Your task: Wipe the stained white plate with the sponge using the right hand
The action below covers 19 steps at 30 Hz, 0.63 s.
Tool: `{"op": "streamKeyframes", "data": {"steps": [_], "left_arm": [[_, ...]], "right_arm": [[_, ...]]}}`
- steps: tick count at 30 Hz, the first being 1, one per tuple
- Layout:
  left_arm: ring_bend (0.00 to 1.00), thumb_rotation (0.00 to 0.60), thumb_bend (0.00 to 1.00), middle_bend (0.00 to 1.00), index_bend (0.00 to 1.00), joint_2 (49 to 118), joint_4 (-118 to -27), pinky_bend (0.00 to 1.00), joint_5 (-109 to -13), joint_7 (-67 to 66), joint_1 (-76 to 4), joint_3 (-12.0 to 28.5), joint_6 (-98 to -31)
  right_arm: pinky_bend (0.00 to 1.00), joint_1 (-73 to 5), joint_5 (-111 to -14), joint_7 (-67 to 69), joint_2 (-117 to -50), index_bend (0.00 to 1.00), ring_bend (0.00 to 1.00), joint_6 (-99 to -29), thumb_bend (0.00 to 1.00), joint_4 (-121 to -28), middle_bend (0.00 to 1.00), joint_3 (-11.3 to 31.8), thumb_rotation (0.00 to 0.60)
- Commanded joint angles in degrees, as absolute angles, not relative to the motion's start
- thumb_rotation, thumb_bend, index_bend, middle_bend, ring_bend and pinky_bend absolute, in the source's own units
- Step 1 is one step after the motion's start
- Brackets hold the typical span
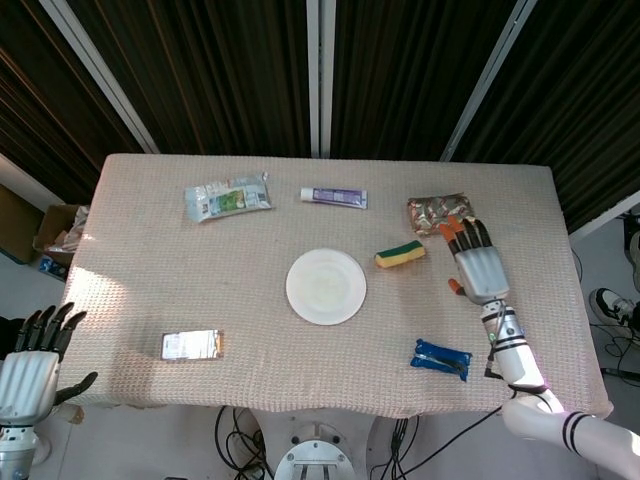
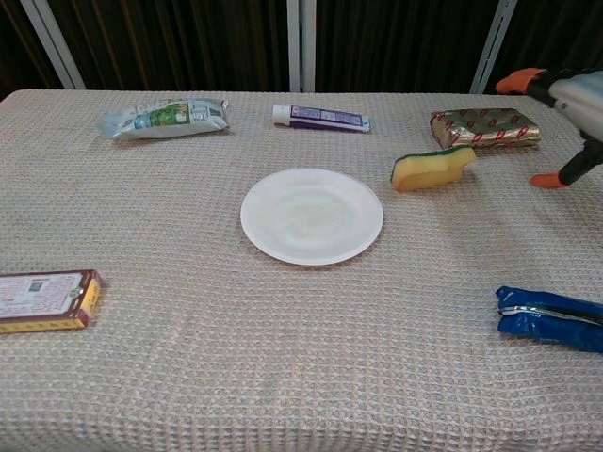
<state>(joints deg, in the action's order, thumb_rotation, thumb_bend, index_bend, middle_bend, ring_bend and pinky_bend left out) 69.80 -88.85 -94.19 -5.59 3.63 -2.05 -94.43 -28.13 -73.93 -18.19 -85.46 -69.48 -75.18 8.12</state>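
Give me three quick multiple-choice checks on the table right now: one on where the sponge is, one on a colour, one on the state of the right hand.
1. Where does the sponge lie?
A. On the plate
B. On the cloth to the right of the plate
C. On the red box

2. What colour is the packet near the front right edge?
A. Blue
B. Yellow
C. White

3. What is the right hand doing?
A. Gripping the sponge
B. Pressing on the plate
C. Holding nothing, fingers spread

Answers: 
1 B, the sponge rests on the tablecloth, apart from the plate. 
2 A, the wrapper is plainly blue. 
3 C, the head view shows the hand clear of the sponge, fingers apart, nothing in it.
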Motion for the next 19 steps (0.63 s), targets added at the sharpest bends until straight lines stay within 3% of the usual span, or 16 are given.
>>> {"op": "streamKeyframes", "data": {"steps": [1,4,8,12,19], "left_arm": [[0.06,0.600,0.02,0.07,0.16,69.66,-89.28,0.09,-94.32,-5.89,3.48,-1.91,-94.42],[0.06,0.600,0.02,0.07,0.16,69.60,-89.70,0.09,-94.48,-6.28,3.32,-1.81,-94.39],[0.06,0.600,0.02,0.07,0.16,69.78,-90.38,0.09,-94.99,-7.38,3.02,-1.66,-94.40],[0.06,0.600,0.02,0.07,0.16,70.22,-90.78,0.09,-95.43,-8.49,2.85,-1.65,-94.38],[0.06,0.600,0.02,0.07,0.16,70.47,-91.43,0.09,-95.63,-9.46,2.39,-1.96,-93.34]], "right_arm": [[0.00,-18.24,-81.28,-6.74,-74.90,0.00,0.00,-81.46,0.17,-83.77,0.08,3.76,0.600],[0.00,-14.38,-84.56,-1.06,-71.52,0.00,0.00,-86.26,0.27,-85.59,0.11,1.57,0.600],[0.04,-8.52,-90.09,8.63,-68.43,0.11,0.00,-94.15,0.43,-85.22,0.15,-2.09,0.600],[0.05,-5.13,-91.53,12.15,-68.23,0.12,0.00,-96.77,0.44,-83.70,0.15,-3.85,0.600],[0.00,-5.93,-94.12,15.16,-65.83,0.12,0.00,-92.58,0.44,-85.47,0.15,-5.41,0.600]]}}
